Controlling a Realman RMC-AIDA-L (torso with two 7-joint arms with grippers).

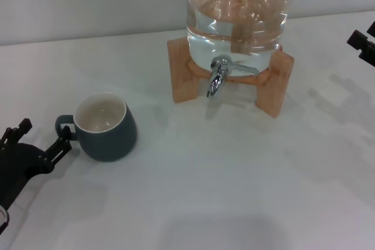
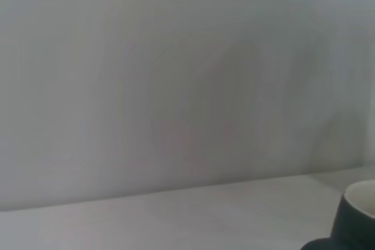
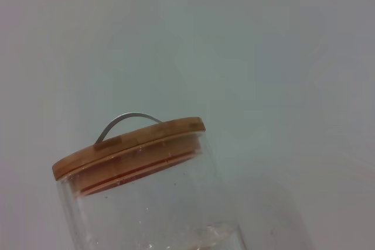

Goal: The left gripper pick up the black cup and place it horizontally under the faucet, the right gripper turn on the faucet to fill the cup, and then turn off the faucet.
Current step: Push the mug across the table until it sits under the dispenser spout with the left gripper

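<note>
Left gripper at the upright black cup's handle; cup not yet under the faucet.

Nearest, the left gripper (image 1: 42, 144) has fingers spread open beside the handle of the black cup (image 1: 106, 126), holding nothing. Beyond the cup, well apart, the faucet (image 1: 219, 75) juts from the glass jar (image 1: 237, 16) on its wooden stand (image 1: 275, 80). Right of the jar sits the right gripper (image 1: 363, 42), open.
</note>
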